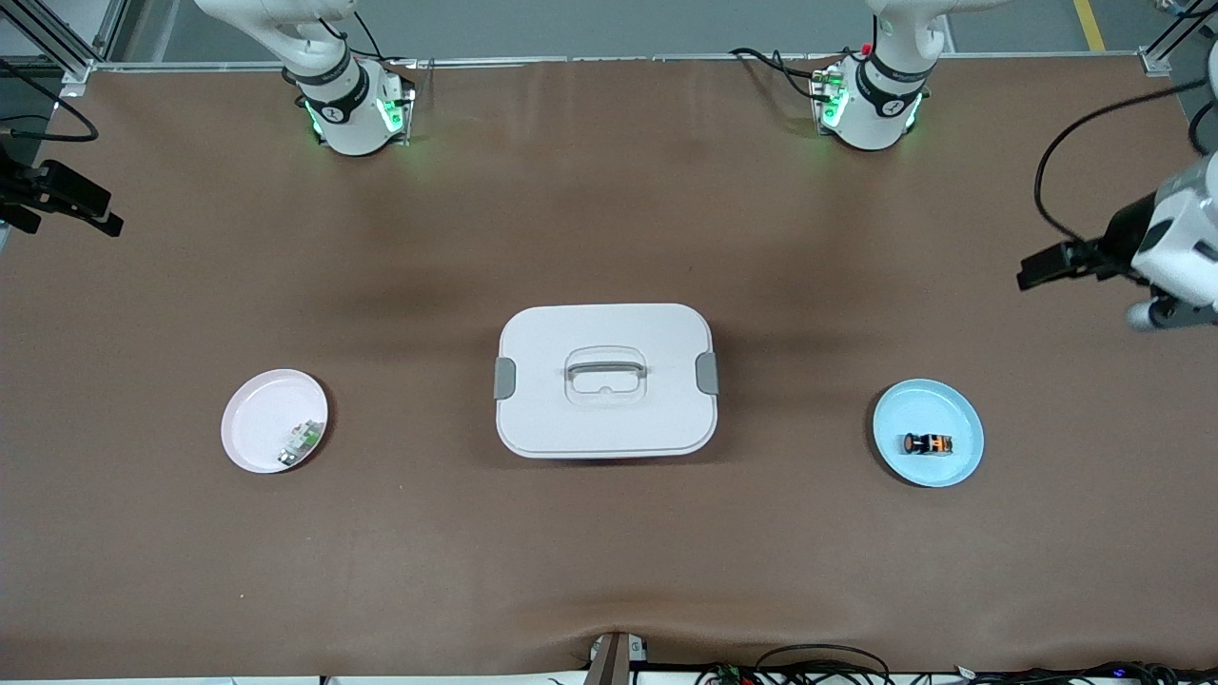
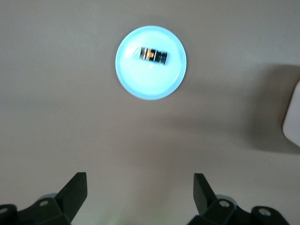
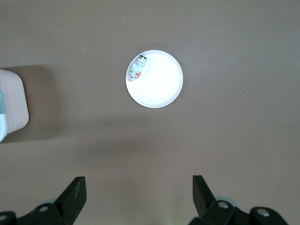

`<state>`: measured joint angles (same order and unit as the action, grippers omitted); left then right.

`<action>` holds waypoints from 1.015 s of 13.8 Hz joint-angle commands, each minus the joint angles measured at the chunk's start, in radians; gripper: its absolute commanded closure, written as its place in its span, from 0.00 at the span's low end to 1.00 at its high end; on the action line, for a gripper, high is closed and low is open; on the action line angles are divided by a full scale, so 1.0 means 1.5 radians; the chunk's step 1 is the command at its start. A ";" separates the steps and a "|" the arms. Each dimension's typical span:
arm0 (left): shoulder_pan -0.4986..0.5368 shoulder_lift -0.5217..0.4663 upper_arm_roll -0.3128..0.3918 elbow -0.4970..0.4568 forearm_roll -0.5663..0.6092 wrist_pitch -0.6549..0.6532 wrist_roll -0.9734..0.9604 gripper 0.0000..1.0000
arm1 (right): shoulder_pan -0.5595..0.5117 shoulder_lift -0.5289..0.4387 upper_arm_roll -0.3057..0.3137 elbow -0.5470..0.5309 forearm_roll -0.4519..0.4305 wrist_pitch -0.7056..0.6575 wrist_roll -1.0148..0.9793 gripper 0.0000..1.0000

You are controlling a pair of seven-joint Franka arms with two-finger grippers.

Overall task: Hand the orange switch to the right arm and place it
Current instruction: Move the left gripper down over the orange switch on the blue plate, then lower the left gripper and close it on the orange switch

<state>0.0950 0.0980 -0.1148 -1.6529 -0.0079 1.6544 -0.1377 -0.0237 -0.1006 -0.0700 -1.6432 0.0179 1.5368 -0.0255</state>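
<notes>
The orange switch (image 1: 928,443), a tiny black part with orange bands, lies on its side on a light blue plate (image 1: 913,409) toward the left arm's end of the table. In the left wrist view the orange switch (image 2: 154,55) and its plate (image 2: 150,82) are well below my left gripper (image 2: 139,183), which hangs high over bare table, open and empty. My right gripper (image 3: 139,185) is also open and empty, high over the table at the right arm's end. In the front view both grippers show, at the picture's edges.
A white lidded box (image 1: 606,381) with grey side clasps and a handle stands mid-table between the plates. A pale pink plate (image 1: 257,419) toward the right arm's end holds a small white-and-green part (image 1: 302,440). Brown mat covers the table.
</notes>
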 commanded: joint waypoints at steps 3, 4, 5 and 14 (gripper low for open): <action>-0.003 0.039 -0.004 -0.085 0.011 0.158 0.007 0.00 | -0.012 0.005 0.010 0.013 -0.006 -0.011 -0.007 0.00; -0.001 0.054 -0.005 -0.100 0.017 0.199 0.007 0.00 | -0.012 0.005 0.010 0.013 -0.006 -0.010 -0.007 0.00; -0.001 0.073 -0.005 -0.107 0.042 0.235 0.007 0.00 | -0.012 0.005 0.010 0.013 -0.006 -0.010 -0.007 0.00; 0.004 0.243 -0.005 -0.107 0.078 0.424 0.017 0.00 | -0.011 0.006 0.010 0.013 -0.006 -0.010 -0.007 0.00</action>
<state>0.0934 0.4351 -0.1201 -1.8223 0.0892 2.2579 -0.1352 -0.0237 -0.0997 -0.0698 -1.6423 0.0179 1.5367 -0.0256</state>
